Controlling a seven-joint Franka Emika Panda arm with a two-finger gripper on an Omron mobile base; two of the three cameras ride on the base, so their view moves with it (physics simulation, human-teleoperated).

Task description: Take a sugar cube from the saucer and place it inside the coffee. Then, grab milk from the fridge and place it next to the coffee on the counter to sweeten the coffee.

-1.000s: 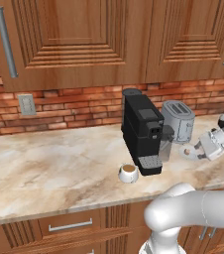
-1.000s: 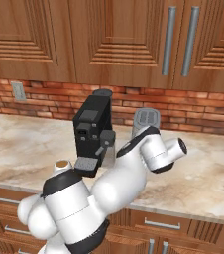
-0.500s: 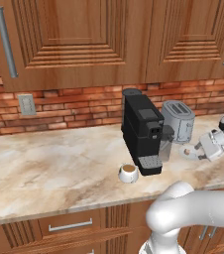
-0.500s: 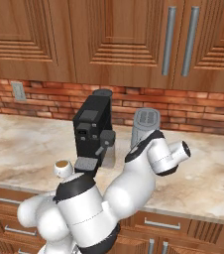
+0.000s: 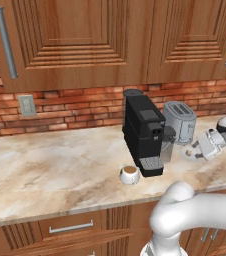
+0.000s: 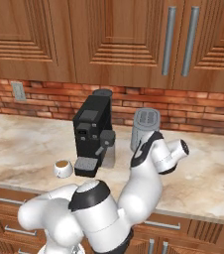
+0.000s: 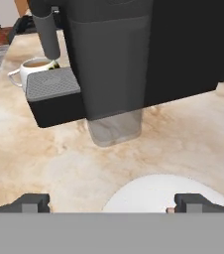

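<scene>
The hand (image 7: pixel 109 203) hovers low over the marbled surface (image 5: pixel 55 170), fingers spread wide and empty, directly above the white saucer (image 7: pixel 163 193). Just beyond the saucer stands a black coffee machine (image 5: pixel 144 132), blocking the straight path to the coffee (image 5: pixel 129 174), which sits on the machine's far side beside its drip tray, toward the surface's front edge. A silver toaster (image 5: pixel 180 121) stands behind, near the brick back wall.
</scene>
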